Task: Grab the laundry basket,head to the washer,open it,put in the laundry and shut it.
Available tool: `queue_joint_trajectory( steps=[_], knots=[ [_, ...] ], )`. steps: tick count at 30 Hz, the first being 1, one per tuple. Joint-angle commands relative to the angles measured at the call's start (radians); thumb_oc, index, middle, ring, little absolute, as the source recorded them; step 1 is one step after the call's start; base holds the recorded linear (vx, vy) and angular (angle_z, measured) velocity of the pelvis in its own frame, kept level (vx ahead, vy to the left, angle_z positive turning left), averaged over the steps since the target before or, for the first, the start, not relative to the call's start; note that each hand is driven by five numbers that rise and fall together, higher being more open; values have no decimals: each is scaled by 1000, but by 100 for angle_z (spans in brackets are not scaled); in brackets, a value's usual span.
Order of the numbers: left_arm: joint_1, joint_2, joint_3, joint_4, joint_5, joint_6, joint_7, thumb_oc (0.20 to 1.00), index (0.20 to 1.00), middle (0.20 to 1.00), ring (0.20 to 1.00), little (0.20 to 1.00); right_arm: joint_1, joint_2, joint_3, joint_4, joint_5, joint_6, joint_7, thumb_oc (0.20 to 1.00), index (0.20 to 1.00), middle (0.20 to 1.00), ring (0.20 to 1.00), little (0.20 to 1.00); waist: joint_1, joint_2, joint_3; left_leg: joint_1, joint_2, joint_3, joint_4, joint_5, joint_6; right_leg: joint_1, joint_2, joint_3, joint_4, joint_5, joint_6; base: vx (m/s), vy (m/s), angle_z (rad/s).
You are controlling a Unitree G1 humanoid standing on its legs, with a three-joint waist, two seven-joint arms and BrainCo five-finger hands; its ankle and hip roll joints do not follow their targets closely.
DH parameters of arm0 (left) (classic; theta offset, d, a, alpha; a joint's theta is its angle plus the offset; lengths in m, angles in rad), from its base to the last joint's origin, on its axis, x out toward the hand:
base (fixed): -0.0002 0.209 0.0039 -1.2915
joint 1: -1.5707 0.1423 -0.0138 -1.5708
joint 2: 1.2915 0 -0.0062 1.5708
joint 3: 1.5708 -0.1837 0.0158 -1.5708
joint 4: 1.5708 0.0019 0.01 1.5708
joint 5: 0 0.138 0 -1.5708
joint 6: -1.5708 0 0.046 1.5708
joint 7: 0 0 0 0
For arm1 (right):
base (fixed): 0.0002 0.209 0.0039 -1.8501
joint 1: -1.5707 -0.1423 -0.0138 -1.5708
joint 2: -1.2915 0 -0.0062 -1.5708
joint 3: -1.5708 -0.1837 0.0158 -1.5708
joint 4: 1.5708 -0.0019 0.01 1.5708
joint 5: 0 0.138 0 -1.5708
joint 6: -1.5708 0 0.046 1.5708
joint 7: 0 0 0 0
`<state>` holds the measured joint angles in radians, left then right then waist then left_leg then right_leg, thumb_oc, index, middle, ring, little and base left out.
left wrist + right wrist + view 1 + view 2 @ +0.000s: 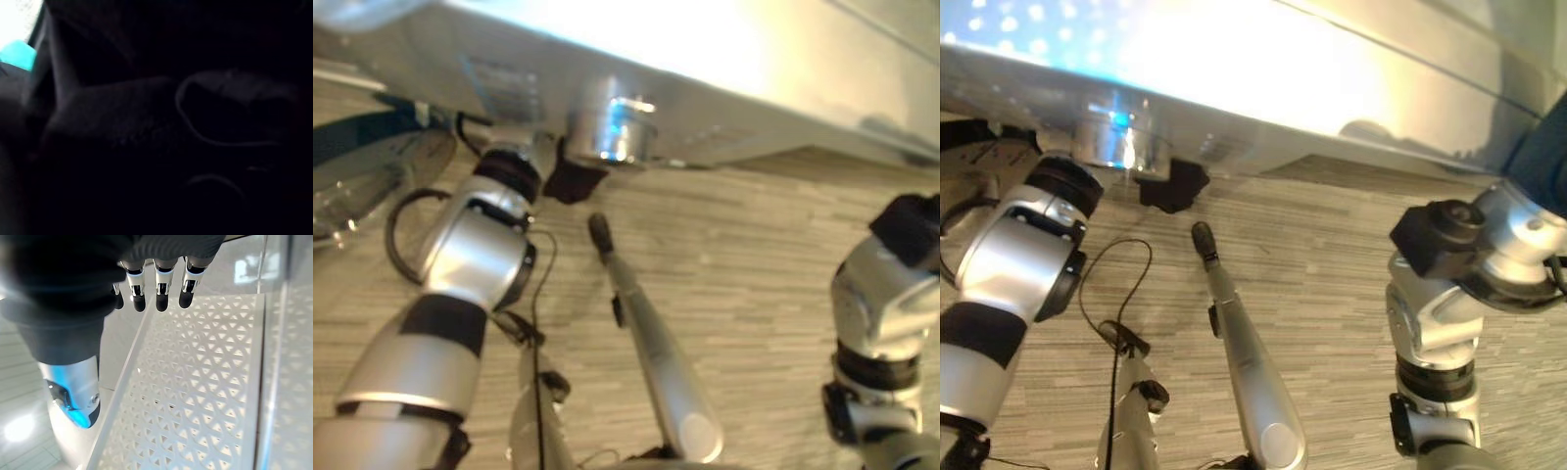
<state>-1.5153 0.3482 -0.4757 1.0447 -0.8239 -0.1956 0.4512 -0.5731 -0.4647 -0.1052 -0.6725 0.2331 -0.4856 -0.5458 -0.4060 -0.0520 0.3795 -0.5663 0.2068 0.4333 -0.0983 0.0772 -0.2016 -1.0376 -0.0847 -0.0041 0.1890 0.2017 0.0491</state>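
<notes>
The white washer (724,69) fills the top of the eye views. Its round glass door (362,176) with a dark rim stands swung out at the far left. My left arm reaches up to the washer's front, and the dark cover of my left hand (574,182) sits just under a shiny chrome round part (612,122); its fingers are hidden, and the left wrist view is dark. In the right wrist view my right hand (156,289) hangs with relaxed, straight fingers over the white lattice wall of the laundry basket (195,382), holding nothing.
Grey wood-pattern floor (754,255) spreads below the washer between my two arms. A pale ceiling shows beside the basket in the right wrist view.
</notes>
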Motion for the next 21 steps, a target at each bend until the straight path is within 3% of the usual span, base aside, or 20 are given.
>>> queue_joint_trajectory(
  steps=[1,6,10,13,16,17,18,20,21],
  knots=[
    [-337,-188,-32,-401,51,-229,-7,200,200,200,200,200,99,-14,56,65,-24,74,-16,1000,1000,1000,1000,1000,-29,192,-67,225,194,-38,11,-30,-48,-176,24,-45,298,-231,171,20,-44,13],
    [-268,-253,-27,-665,163,-297,65,200,200,200,200,200,151,-15,20,22,-67,88,-4,1000,1000,1000,1000,1000,-14,206,-84,204,197,-42,11,-22,-41,-201,39,-50,307,-237,165,8,-22,4],
    [-212,-277,10,-773,242,-323,109,200,200,200,200,200,174,-18,9,18,-70,84,13,1000,1000,1000,1000,1000,-19,203,-95,194,198,-44,11,-22,-40,-210,44,-47,307,-236,164,-1,0,-1],
    [-178,-268,29,-688,312,-308,156,200,200,200,200,200,143,-20,28,43,-56,71,23,1000,1000,1000,1000,1000,-36,187,-98,188,204,-42,11,-22,-45,-211,51,-47,301,-229,163,0,0,0],
    [-161,-264,-4,-513,240,-261,93,200,200,200,200,200,114,-38,71,70,9,35,38,1000,1000,1000,1000,1000,-59,174,-98,184,205,-42,11,-18,-51,-205,57,-50,301,-224,162,-17,6,2],
    [-166,-244,-24,-413,213,-229,44,363,363,363,363,363,99,-47,83,89,39,26,48,1000,1000,1000,1000,1000,-64,174,-99,184,205,-41,11,-20,-53,-204,56,-52,301,-225,160,-16,29,4],
    [-164,-234,-59,-324,196,-178,-5,1000,1000,1000,1000,1000,83,-58,93,96,59,23,49,1000,1000,1000,1000,1000,-66,180,-100,184,206,-40,11,-20,-55,-203,56,-54,301,-225,161,-10,40,6],
    [-173,-229,-66,-252,152,-161,-58,1000,1000,1000,1000,1000,69,-60,101,108,75,28,59,1000,1000,1000,1000,1000,-71,179,-99,185,206,-37,11,-19,-56,-203,58,-55,302,-225,161,0,35,5],
    [-164,-216,-101,-153,143,-91,-133,1000,1000,1000,1000,1000,60,-68,113,115,103,36,75,1000,1000,1000,1000,1000,-70,190,-100,186,205,-35,11,-13,-59,-206,62,-57,309,-225,163,10,34,1]
  ],
)
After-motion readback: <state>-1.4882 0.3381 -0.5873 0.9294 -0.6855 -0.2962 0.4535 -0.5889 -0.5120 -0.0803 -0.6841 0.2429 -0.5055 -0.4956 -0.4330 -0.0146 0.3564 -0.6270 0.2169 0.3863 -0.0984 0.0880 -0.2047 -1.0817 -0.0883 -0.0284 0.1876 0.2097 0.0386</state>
